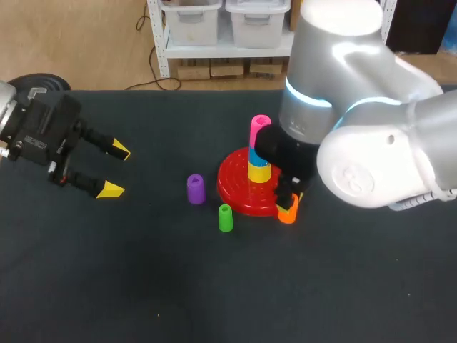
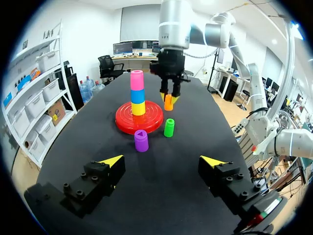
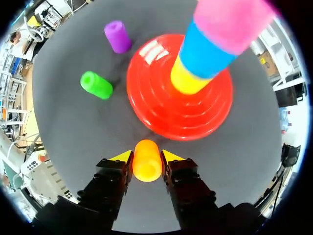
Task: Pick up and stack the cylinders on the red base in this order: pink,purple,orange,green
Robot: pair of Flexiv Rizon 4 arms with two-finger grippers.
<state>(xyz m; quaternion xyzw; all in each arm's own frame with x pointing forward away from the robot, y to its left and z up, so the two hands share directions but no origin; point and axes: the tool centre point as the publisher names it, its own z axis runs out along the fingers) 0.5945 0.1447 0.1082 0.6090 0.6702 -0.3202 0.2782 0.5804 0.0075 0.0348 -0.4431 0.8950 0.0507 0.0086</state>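
The red base (image 1: 235, 187) (image 2: 128, 120) (image 3: 161, 105) carries a stack of a yellow, a blue and a pink cylinder (image 1: 259, 127) (image 2: 137, 79) (image 3: 232, 22). My right gripper (image 1: 289, 205) (image 2: 168, 99) (image 3: 146, 156) is shut on the orange cylinder (image 1: 288, 213) (image 2: 168, 102) (image 3: 146, 160), beside the base's edge, above the table. The purple cylinder (image 1: 195, 189) (image 2: 141, 140) (image 3: 117, 36) and the green cylinder (image 1: 225, 218) (image 2: 169, 127) (image 3: 96, 84) stand upright on the table by the base. My left gripper (image 1: 113, 169) (image 2: 164, 161) hangs open far to the left, holding nothing.
The dark table (image 1: 143, 286) has free room in front and on the left. My right arm's big grey body (image 1: 371, 143) hangs over the table right of the base.
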